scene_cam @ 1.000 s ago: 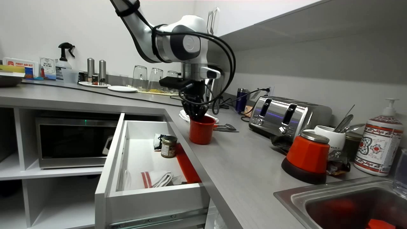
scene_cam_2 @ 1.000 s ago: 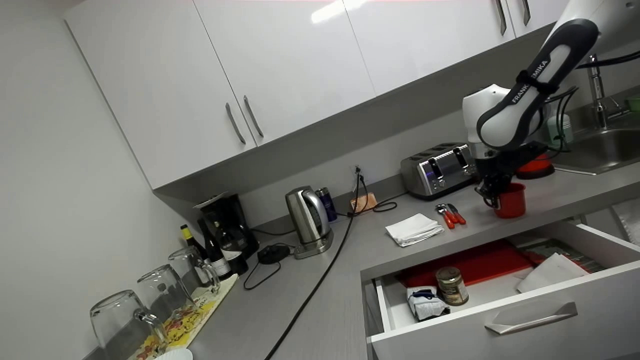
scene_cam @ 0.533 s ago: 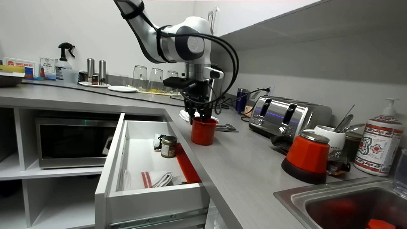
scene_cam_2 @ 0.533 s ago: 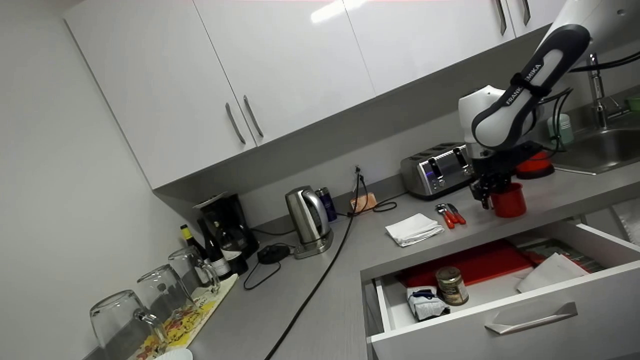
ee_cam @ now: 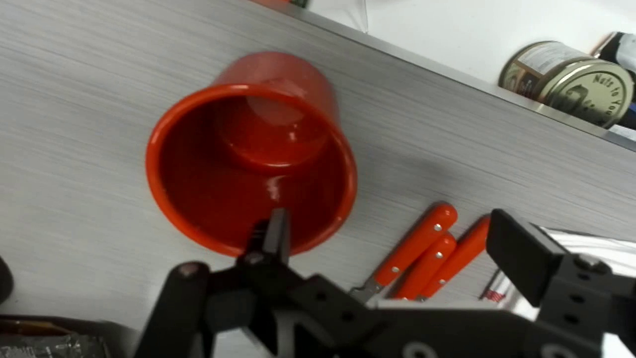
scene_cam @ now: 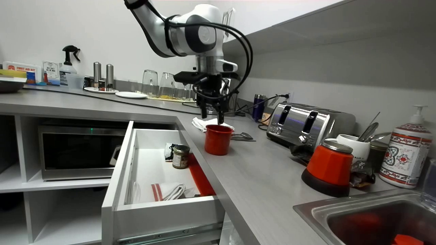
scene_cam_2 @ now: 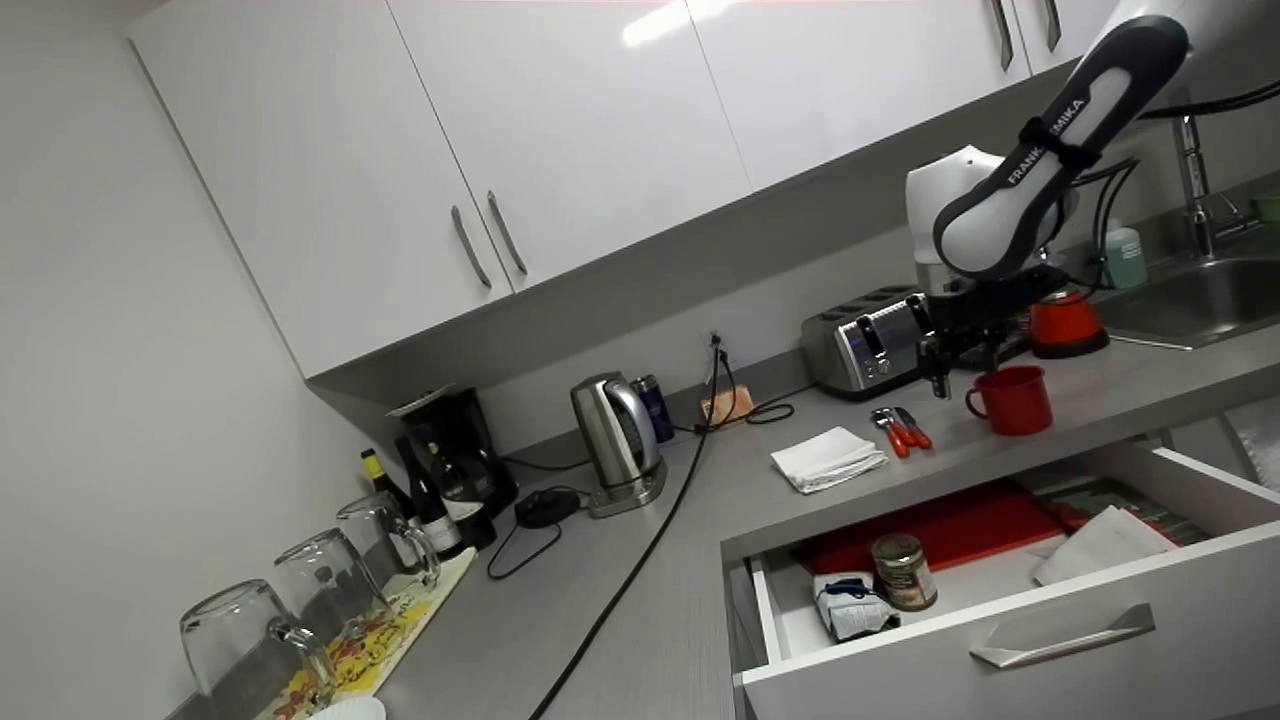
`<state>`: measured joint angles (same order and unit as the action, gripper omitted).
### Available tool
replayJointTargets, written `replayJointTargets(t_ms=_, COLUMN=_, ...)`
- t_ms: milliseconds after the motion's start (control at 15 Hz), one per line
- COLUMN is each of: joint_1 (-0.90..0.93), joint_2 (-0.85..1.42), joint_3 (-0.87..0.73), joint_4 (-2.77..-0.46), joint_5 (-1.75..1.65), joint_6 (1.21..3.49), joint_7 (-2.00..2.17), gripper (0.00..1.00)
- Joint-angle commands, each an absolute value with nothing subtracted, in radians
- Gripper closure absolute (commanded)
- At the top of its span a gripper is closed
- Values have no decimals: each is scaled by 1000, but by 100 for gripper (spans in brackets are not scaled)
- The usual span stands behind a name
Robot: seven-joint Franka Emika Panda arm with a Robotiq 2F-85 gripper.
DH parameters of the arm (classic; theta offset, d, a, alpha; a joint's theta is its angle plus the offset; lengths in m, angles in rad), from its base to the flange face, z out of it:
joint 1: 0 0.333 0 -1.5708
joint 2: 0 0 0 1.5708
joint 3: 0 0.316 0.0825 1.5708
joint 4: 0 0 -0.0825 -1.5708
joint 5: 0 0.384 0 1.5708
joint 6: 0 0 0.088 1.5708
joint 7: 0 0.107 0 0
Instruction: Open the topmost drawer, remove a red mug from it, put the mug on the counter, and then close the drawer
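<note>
The red mug [scene_cam: 218, 141] stands upright on the grey counter [scene_cam: 259, 180], close to the edge above the drawer. Its handle shows in an exterior view on the mug [scene_cam_2: 1015, 402], pointing toward the cutlery. Above the mug's rim hangs my gripper [scene_cam: 212, 116], its fingers spread wide with nothing between them. In the wrist view one finger [ee_cam: 278, 233] overlaps the mouth of the mug [ee_cam: 298, 74], while the other finger [ee_cam: 521, 253] is well off to the right. The topmost drawer [scene_cam_2: 900, 680] is pulled out, its bar handle [scene_cam_2: 1065, 640] facing outward.
Inside the drawer are a jar [scene_cam: 180, 156], a striped cloth [scene_cam: 170, 191] and a red flat item [scene_cam_2: 960, 535]. Beside the mug lie red-handled cutlery [scene_cam_2: 905, 430] and a folded white cloth [scene_cam_2: 828, 458]. A toaster [scene_cam: 310, 122] and an orange-red cone-shaped item [scene_cam: 328, 168] stand along the wall side.
The fingers, down at the mug's rim a second ago, have spread apart and risen above it. The mug shifted very slightly and stays on the counter. The drawer has not moved.
</note>
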<state>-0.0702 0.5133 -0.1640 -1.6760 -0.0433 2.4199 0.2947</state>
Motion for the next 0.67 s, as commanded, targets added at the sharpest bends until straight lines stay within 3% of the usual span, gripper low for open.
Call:
replayJointTargets(t_ms=0, joint_1=-15, joint_2=399, joint_3=-178, joint_4=-1780, joint_5=-88, joint_6=2487, joint_7=341, gripper=0)
replayJointTargets(t_ms=600, joint_1=153, joint_2=228, joint_3=-66, joint_4=-2068, joint_5=-223, joint_6=2787, joint_7=309, gripper=0)
